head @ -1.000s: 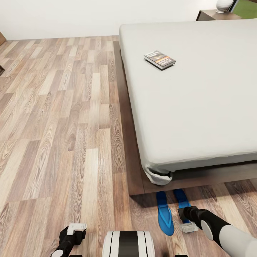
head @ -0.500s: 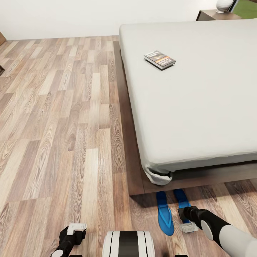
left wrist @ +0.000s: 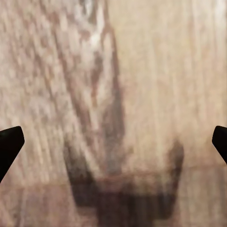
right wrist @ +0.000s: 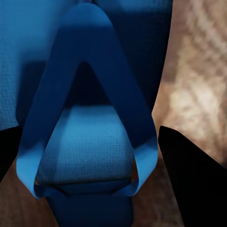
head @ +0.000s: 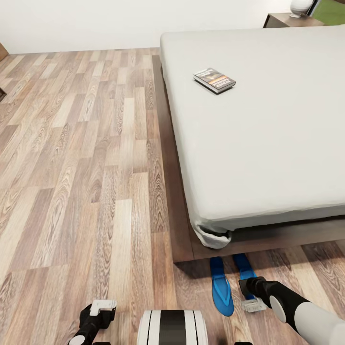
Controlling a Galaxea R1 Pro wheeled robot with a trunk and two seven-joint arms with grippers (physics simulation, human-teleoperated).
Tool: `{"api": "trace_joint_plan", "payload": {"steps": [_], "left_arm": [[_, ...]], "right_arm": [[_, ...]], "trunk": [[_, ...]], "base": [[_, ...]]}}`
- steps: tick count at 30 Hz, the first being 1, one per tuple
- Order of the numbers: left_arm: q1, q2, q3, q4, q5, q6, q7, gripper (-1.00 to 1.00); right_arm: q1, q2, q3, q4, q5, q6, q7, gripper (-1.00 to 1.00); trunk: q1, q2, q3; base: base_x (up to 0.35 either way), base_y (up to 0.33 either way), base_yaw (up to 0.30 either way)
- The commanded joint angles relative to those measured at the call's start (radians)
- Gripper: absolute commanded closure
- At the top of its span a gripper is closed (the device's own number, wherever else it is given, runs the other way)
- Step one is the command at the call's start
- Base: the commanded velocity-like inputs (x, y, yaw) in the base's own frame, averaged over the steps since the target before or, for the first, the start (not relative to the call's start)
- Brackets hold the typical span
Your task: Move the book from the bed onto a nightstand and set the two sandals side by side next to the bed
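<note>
Right pincer [head: 253, 296] hides most of one sandal [head: 245, 267].

We count one book [head: 214, 79] on one bed [head: 268, 134], two blue sandals [head: 222, 286] at the foot of the bed, one nightstand [head: 287, 20] beyond it, one lamp [head: 301, 6].

Bright blue sandals [head: 223, 287], pale grey bed [head: 258, 124], dark-covered book [head: 214, 79], light brown wood-grain floor [head: 86, 167].

Book [head: 214, 79] flat on bed [head: 268, 124]; blue sandals [head: 222, 286] side by side at its foot
</note>
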Motion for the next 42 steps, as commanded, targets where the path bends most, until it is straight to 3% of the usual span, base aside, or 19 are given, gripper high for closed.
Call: {"api": "trace_joint_plan", "payload": {"steps": [1, 12, 42], "left_arm": [[0.0, 0.0, -0.009, 0.0, 0.007, -0.003, 0.005, -1.0], [0.0, 0.0, -0.009, 0.0, 0.007, -0.003, 0.005, -1.0], [0.0, 0.0, -0.009, -0.001, 0.007, -0.003, 0.006, -1.0]], "right_arm": [[0.0, -0.001, 0.006, -0.003, -0.003, -0.005, 0.004, 1.0], [0.0, -0.001, 0.038, -0.007, -0.004, -0.006, 0.004, 1.0], [0.001, -0.004, 0.041, -0.028, -0.006, -0.007, 0.014, 1.0]], "trunk": [[0.0, 0.0, -0.001], [0.0, 0.0, -0.001], [0.0, 0.0, -0.001]], "base": [[0.0, 0.0, 0.0], [0.0, 0.0, 0.0], [0.0, 0.0, 0.0]]}}
